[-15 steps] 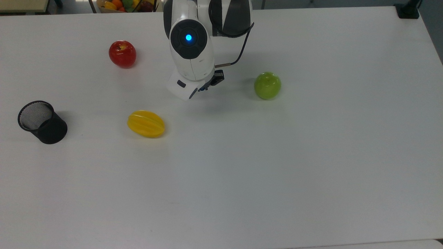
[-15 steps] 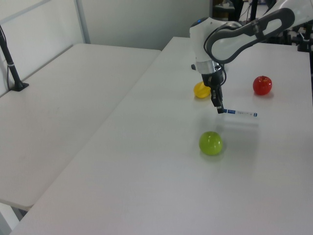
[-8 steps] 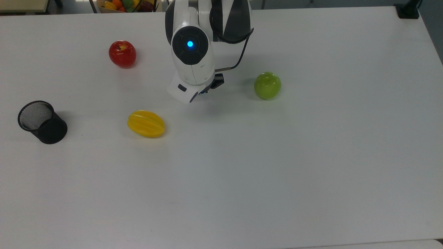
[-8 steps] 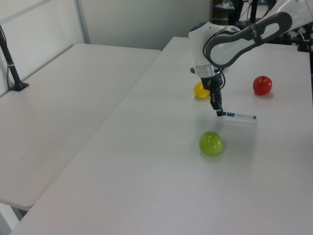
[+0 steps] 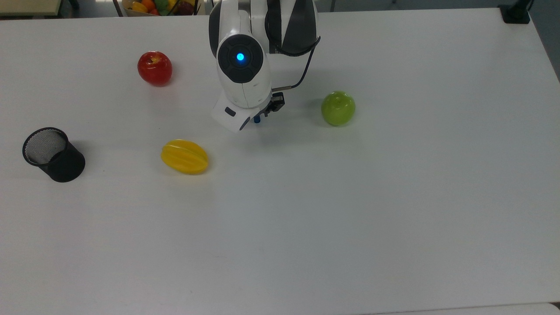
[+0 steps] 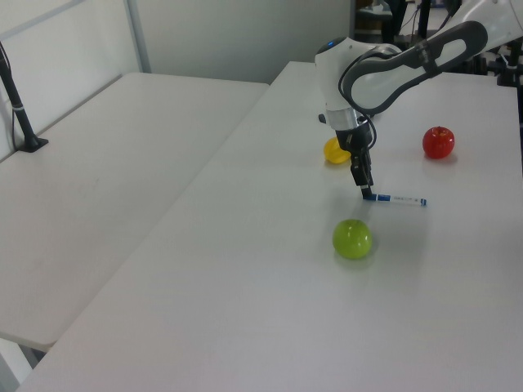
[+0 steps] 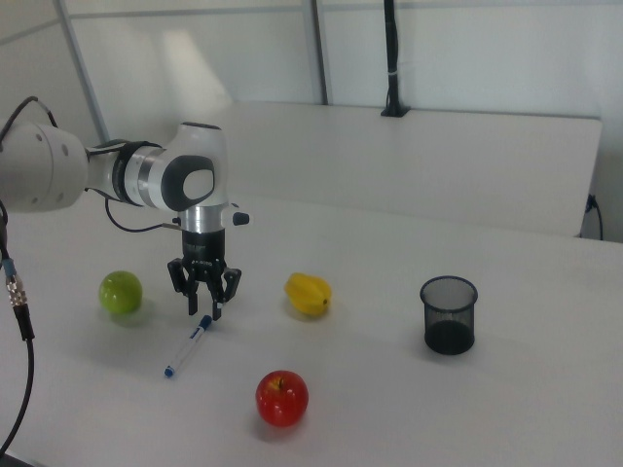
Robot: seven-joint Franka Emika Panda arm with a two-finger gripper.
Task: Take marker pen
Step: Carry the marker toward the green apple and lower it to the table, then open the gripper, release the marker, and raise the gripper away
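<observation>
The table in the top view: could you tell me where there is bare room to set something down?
The whole near half of the table below the starfruit and green apple is bare, as is the stretch right of that apple. It is crowded between the red apple, gripper and marker pen.

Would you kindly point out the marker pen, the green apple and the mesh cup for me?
marker pen (image 7: pixel 188 348), right view, middle of its white barrel.
green apple (image 5: pixel 338 108), top view, centre of its top.
mesh cup (image 7: pixel 449 315), right view, its side wall.
</observation>
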